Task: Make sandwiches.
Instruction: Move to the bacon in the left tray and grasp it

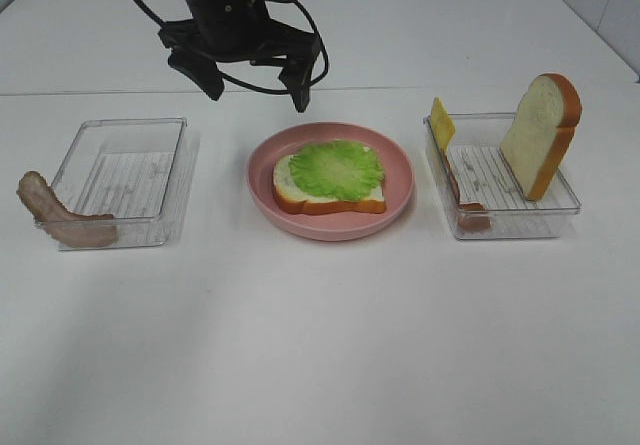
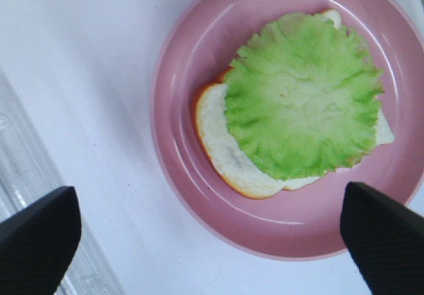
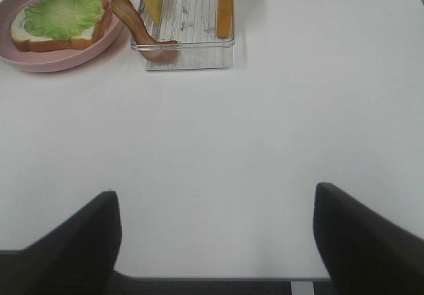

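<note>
On the centre plate (image 1: 330,227) I note bread (image 1: 300,201) and lettuce (image 1: 337,168) laid; bacon (image 1: 55,215), cheese (image 1: 441,123) and top slice (image 1: 540,135) outstanding; left gripper (image 1: 257,95) gapes wide, empty.

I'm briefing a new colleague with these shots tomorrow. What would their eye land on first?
Centre of the table: a round pink plate carrying a white bread slice with orange-brown crust, a frilly green lettuce leaf laid on top. Above it hangs the left gripper, black fingers spread and empty. In the clear plastic tray on the right, a second white bread slice stands on edge.
</note>
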